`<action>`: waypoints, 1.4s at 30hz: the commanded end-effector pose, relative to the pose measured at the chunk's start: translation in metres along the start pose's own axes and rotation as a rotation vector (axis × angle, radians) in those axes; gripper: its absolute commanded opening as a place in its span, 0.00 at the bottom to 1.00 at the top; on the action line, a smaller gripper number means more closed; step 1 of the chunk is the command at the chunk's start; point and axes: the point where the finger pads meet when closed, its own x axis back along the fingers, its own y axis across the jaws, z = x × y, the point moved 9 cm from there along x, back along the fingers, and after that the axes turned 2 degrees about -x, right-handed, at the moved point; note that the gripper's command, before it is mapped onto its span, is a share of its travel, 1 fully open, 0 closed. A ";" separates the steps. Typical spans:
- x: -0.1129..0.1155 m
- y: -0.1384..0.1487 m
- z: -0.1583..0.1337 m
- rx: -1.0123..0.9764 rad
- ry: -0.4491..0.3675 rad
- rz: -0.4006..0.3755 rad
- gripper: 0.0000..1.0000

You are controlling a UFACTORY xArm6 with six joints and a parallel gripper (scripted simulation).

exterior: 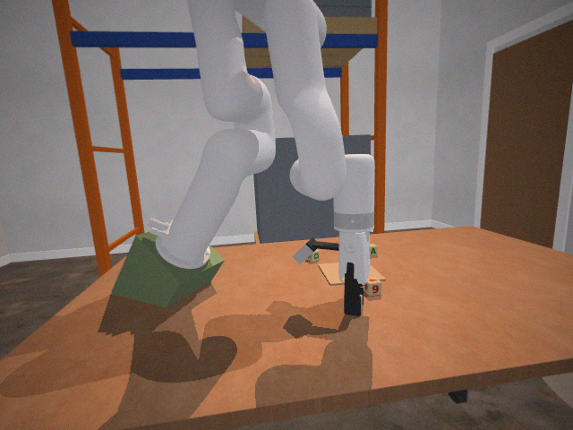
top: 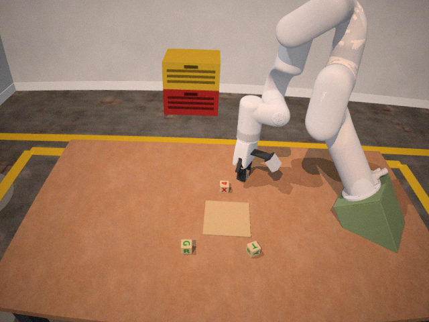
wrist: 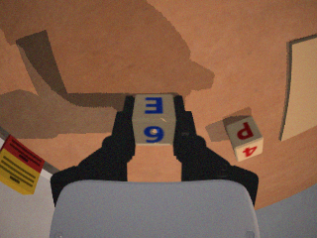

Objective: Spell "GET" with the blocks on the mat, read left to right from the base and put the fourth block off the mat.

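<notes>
Clenched on the E block [wrist: 154, 119], gripper [top: 242, 172] down at table [top: 104, 194] level, fingers pressed on two opposite sides. Blue 6 on top, blue E on the face toward the wrist camera. Block apparently not yet lifted, though its underside is hidden.

Just beside the hand, toward the mat [top: 226, 218]: the red-lettered block [top: 224, 186], showing 4 and X from above, P in the wrist view. Not needed for GET, so presumably the one to keep off the mat. Beyond the mat from the hand, well apart: G block [top: 186, 246] and T block [top: 253, 248], both off the mat, the T block turned askew.

Risks from here:
- Clipping the red-lettered block on the way to the mat, since it lies close to the direct path; could get nudged onto the mat's edge. Needs a proper lift before travelling.
- Slipping or twisting in the grip if only the upper part of the sides is pinched; would leave the E rotated on landing.
- Wrong orientation: E must read upright from the base, so any wrist turn during transport matters.
- Poor placement: E is the middle letter, so setting it too near a mat edge leaves no room for G or T.
- Dragging the mat if released too low with sideways motion.
</notes>
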 end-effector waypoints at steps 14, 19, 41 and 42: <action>0.014 0.000 -0.001 0.000 -0.002 0.000 0.27; 0.041 0.000 -0.001 0.000 -0.002 0.000 0.27; 0.100 0.000 -0.001 0.000 -0.002 0.000 0.27; 0.100 0.000 -0.001 0.000 -0.002 0.000 0.27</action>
